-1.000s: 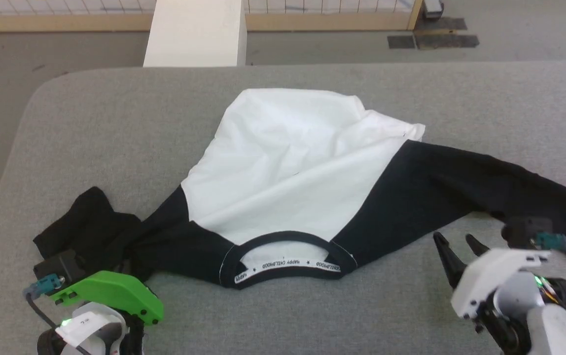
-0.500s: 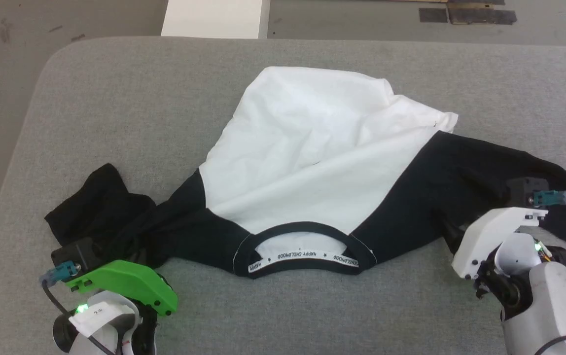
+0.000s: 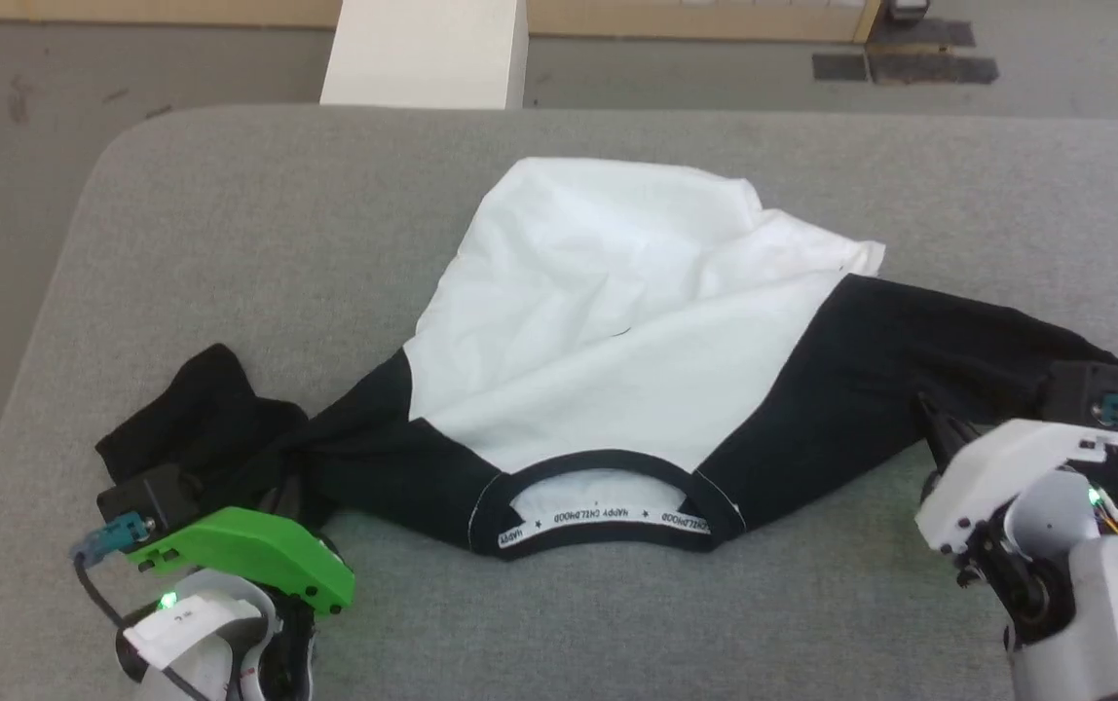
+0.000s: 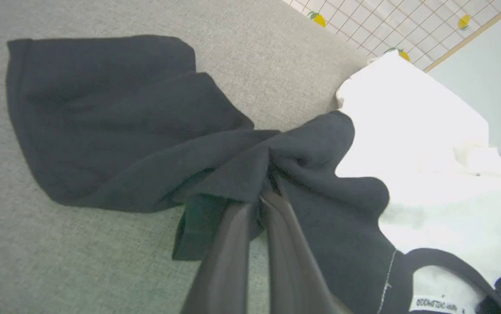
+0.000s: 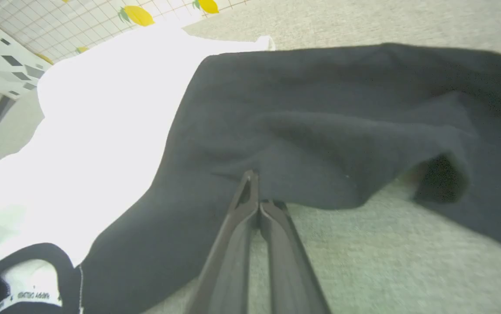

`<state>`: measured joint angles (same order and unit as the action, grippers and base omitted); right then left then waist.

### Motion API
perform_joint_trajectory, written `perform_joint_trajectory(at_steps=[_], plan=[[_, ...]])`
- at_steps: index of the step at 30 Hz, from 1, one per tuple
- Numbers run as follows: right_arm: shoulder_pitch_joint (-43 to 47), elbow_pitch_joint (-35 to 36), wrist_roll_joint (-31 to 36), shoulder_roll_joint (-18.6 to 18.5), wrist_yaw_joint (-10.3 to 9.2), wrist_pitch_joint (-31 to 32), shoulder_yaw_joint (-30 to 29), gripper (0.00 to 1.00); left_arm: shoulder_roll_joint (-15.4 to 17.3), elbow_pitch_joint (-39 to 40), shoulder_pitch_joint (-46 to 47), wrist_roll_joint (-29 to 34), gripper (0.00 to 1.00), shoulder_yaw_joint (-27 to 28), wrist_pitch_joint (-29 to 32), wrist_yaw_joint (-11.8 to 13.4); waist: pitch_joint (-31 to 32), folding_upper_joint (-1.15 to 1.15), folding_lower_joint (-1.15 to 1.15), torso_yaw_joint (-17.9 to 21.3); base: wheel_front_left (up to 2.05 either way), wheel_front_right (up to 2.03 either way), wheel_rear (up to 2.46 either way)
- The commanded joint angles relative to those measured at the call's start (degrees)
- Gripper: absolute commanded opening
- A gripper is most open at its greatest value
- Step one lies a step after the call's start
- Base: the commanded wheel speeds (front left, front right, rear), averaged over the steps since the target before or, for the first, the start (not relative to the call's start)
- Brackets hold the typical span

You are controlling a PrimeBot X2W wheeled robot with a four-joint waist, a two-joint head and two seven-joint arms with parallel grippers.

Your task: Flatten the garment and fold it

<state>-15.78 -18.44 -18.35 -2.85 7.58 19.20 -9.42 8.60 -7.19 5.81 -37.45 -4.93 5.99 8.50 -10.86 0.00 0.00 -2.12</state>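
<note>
The garment (image 3: 617, 321) lies on the grey padded table (image 3: 228, 243), white body in the middle, black-trimmed collar (image 3: 608, 487) facing me, one black sleeve to each side. The left sleeve (image 3: 199, 428) is bunched up; the right sleeve (image 3: 958, 341) stretches out long. My left gripper (image 4: 270, 192) is shut on a fold of black cloth partway down the left sleeve. At the near edge of the right sleeve, my right gripper (image 3: 931, 417) is shut, its fingertips (image 5: 250, 183) on the black cloth. The chest graphic is hidden.
A white block (image 3: 426, 54) stands on the floor just beyond the table's far edge. Dark mats (image 3: 900, 66) lie on the floor at the far right. The table's rounded left corner (image 3: 101, 156) is near the bunched sleeve.
The head camera has shifted. My right gripper, open a second ago and short of the sleeve, has reached its near edge and closed on it. The left gripper keeps its hold.
</note>
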Motion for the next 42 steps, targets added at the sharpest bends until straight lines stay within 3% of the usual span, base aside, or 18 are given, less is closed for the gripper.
perform_joint_trajectory(at_steps=[1, 10, 17, 26, 34, 37, 42], plan=[[1.54, 2.13, -0.21, -0.03, -0.09, 0.23, -0.28, 0.0, -0.42, 1.22, -0.29, -1.06, 0.0, 0.11, 0.14, -0.78, 2.0, 0.0, 0.0, 1.2, 0.0, 0.0, 0.0], [4.65, 22.9, 3.12, -0.03, -0.09, 9.91, -2.23, 0.0, 1.42, 14.47, 1.33, -6.86, 0.0, -0.69, 7.68, -4.59, 4.94, 0.0, 0.0, 3.87, 0.0, 0.0, 0.0], [-5.65, 29.76, 8.85, -0.69, -0.09, 20.23, 0.18, 0.0, 3.19, 20.16, 14.15, -11.38, 0.0, -1.07, 15.76, -5.66, 2.18, 0.0, 0.0, 5.53, 0.0, 0.0, 0.0], [-30.76, 21.69, 11.58, -6.98, -0.09, 25.28, 4.43, 0.0, 5.07, 12.36, 38.95, -11.5, 0.0, 2.72, 17.39, -3.44, -8.53, 0.0, 0.0, 7.62, 0.0, 0.0, 0.0], [-54.35, 10.17, 17.99, -7.89, -0.09, 19.65, 3.83, 0.0, 8.13, 1.3, 60.3, -5.68, 0.0, 2.57, 15.62, -1.5, -18.58, 0.0, 0.0, 9.37, 0.0, 0.0, 0.0], [-62.16, 6.77, 20.72, -6.39, -0.09, 14.96, 0.57, 0.0, 8.67, -2.36, 67.15, -3.93, 0.0, 2.72, 13.92, -0.83, -21.48, 0.0, 0.0, 9.87, 0.0, 0.0, 0.0], [-72.81, 2.32, 24.85, -1.72, -0.09, 6.39, -11.37, 0.0, 7.93, -7.0, 76.1, -3.46, 0.0, 4.93, 9.34, 0.69, -24.31, 0.0, 0.0, 10.27, 0.0, 0.0, 0.0]])
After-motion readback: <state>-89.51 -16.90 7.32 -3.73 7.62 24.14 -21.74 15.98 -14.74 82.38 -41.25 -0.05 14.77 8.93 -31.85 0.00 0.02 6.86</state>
